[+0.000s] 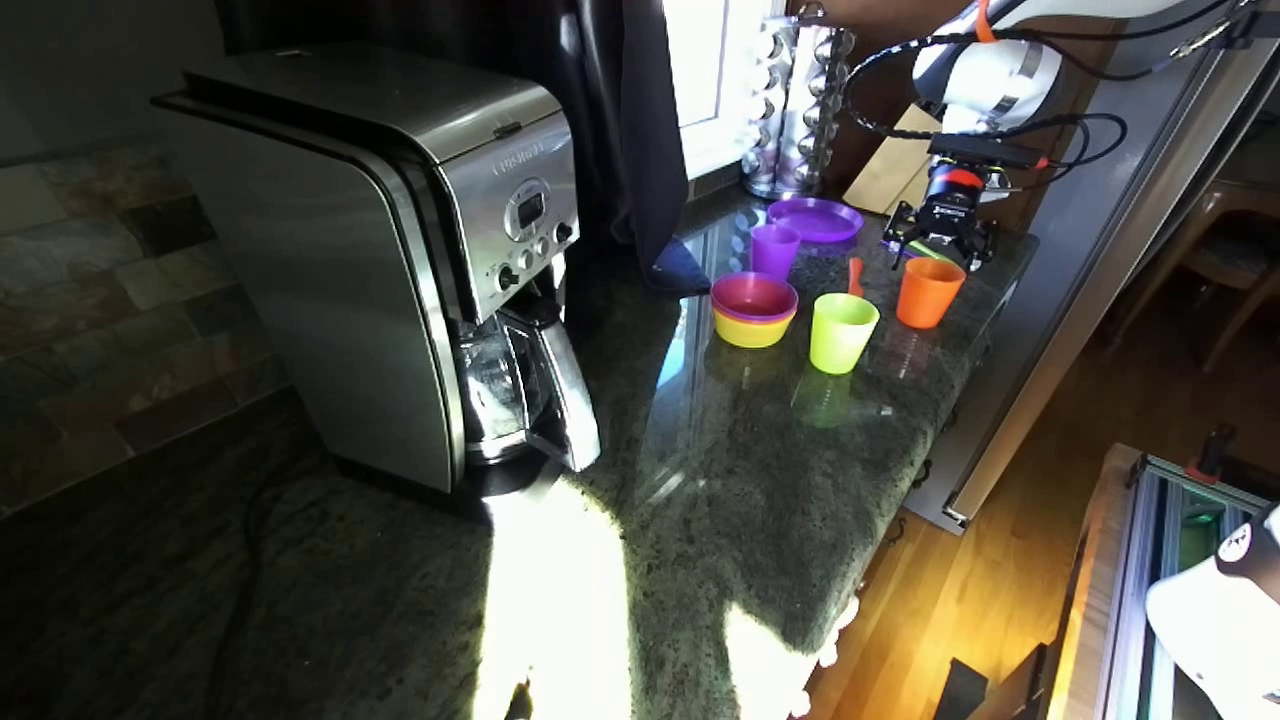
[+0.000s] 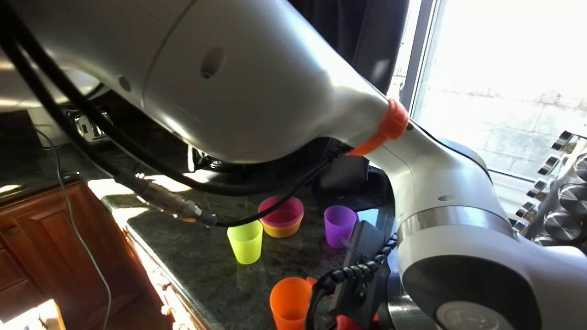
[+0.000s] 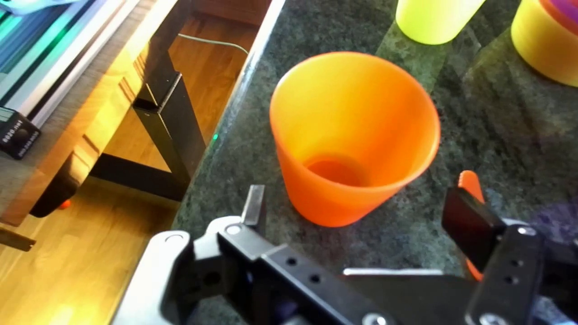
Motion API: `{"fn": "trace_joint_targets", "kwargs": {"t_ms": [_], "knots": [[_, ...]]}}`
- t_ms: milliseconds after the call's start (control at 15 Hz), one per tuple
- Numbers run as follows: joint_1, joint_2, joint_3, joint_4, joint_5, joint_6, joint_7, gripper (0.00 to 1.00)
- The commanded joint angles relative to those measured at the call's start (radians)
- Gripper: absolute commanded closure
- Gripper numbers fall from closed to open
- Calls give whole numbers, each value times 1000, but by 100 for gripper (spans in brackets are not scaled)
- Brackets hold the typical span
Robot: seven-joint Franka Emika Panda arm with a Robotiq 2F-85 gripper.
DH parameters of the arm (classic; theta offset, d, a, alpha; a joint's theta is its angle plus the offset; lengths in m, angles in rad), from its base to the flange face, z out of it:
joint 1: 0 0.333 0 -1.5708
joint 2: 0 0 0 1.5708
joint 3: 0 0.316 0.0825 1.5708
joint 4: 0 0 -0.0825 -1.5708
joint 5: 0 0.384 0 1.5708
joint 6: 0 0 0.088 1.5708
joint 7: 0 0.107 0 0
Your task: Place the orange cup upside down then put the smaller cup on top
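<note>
Tool (image 3: 356,210) gapes beside the orange cup (image 3: 354,140), with counter (image 3: 248,153) between cup and edge (image 3: 241,83).

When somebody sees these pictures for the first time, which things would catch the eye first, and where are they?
Probably the orange cup comes first, bright and upright in the middle of the wrist view, beyond the open fingers. Next may come the silver coffee maker in the left half of an exterior view, or the large white robot arm across an exterior view.
</note>
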Motion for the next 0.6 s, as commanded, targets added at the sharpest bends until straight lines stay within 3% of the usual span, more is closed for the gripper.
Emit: {"fn": "trace_joint_targets", "kwargs": {"t_ms": [0, 533], "knots": [[-6, 46, 3, 55, -64, -54, 48, 0], [-13, 84, 33, 53, -50, -61, 36, 0]]}}
